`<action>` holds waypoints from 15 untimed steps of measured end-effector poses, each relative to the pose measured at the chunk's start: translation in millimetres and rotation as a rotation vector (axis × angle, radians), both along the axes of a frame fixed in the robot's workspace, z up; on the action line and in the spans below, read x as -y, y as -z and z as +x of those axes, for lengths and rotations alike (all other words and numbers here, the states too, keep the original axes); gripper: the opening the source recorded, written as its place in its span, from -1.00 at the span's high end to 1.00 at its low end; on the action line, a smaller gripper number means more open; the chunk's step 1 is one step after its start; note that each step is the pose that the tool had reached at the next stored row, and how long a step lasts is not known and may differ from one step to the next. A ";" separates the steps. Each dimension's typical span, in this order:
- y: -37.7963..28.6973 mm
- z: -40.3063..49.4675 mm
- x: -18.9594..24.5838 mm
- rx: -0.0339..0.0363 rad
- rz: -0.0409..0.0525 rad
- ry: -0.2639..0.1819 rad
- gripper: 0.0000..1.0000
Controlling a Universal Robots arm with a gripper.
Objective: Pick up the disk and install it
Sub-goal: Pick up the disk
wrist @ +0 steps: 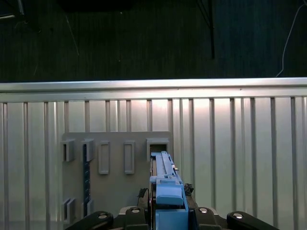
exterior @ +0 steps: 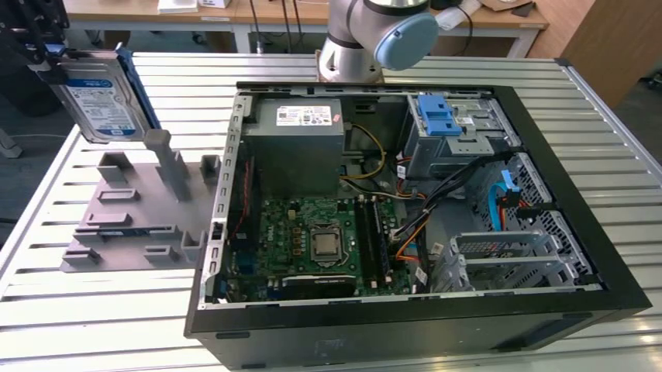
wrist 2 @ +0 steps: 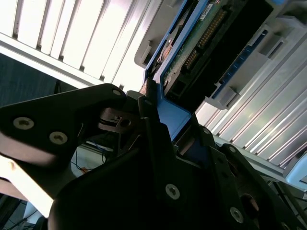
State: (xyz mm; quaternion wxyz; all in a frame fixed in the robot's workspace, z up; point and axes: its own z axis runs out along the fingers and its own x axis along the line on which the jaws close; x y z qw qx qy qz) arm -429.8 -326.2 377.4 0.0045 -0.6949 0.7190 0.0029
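A: Blue-framed disk (exterior: 98,97), is it sitting in the case (exterior: 414,341) yet?
B: No. The claw (wrist: 165,194) is clamping narrowly on its frame, holding it over the grey rack (exterior: 124,213), ten o'clock from the case.

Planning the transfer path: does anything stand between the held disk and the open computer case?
The gripper holds the disk above the grey fixture. Toward the case stand the fixture's tall post and the case's side wall; nothing else visible.

The disk (exterior: 95,101) is a flat silver drive with a white label banded in blue, edged by a blue plastic frame. It stands on edge, slightly tilted, raised over the grey holder (exterior: 129,209) at the exterior view's left, outside the computer case (exterior: 579,201).
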 end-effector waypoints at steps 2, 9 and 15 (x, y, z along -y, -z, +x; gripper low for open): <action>-1.3 0.0 0.0 -0.0001 0.0000 0.000 0.26; -5.7 0.0 0.0 0.0000 0.0000 0.000 0.26; -9.8 0.0 0.0 -0.0001 -0.0001 0.000 0.26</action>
